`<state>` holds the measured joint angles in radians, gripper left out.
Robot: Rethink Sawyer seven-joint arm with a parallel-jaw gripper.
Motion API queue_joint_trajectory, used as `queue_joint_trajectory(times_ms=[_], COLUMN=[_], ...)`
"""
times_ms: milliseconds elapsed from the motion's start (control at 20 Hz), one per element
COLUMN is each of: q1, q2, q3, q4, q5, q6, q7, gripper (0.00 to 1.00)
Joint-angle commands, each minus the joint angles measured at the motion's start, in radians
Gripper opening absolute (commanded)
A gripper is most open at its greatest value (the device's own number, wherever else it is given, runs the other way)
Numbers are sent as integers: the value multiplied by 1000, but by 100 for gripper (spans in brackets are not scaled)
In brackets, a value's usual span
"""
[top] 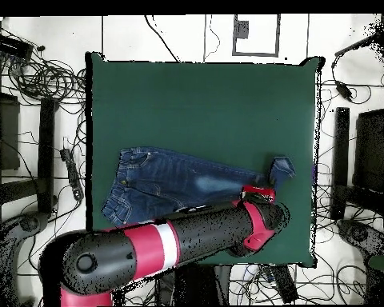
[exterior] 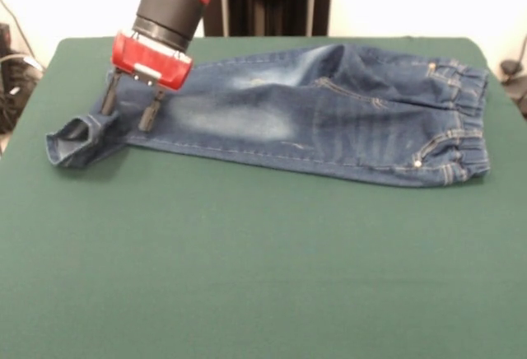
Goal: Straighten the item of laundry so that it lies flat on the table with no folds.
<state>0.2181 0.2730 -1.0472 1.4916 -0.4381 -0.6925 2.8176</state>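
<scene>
The item of laundry (exterior: 329, 116), a small pair of dark blue jeans with pale faded patches, lies lengthwise across the far half of the green table (exterior: 247, 277). Its gathered waistband (exterior: 465, 120) is at the right and one leg end (exterior: 74, 138) at the left, where the cuff curls open and the leg looks folded over. My gripper (exterior: 128, 114) hangs from the red arm right above the leg near that cuff, open, its fingertips at or just over the denim. In the overhead view the jeans (top: 179, 184) lie left of the gripper (top: 259, 192), and the cuff (top: 282, 169) turns upward.
The table's left edge (exterior: 37, 95) is close to the cuff. Around the table (top: 203, 104) in the overhead view, cables (top: 43, 80) and dark stands (top: 341, 160) crowd the floor. Wide green surface stretches in front of the jeans.
</scene>
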Motion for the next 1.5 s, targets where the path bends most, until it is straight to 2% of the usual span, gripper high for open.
queue_joint_trajectory(times_ms=[50,100,250,500,600,750,950,1050,1150,1350,1500], q1=[13,26,65,112,114,119,76,9,-27,-154,-191], q2=[-5,-16,-72,-197,-254,-295,-373,-425,-412,-410,-355], q3=[187,185,212,291,325,338,420,517,558,690,723], q4=[-83,-62,-4,110,135,149,151,172,185,225,223], q5=[1,8,-51,-111,-143,-161,-230,-261,-239,-198,-178], q6=[2,-6,86,294,375,434,543,658,710,852,824], q7=[-17,-23,19,69,60,25,-24,-70,-72,-93,-46], gripper=[100,100,100,100,100,100,100,100,100,100,100])
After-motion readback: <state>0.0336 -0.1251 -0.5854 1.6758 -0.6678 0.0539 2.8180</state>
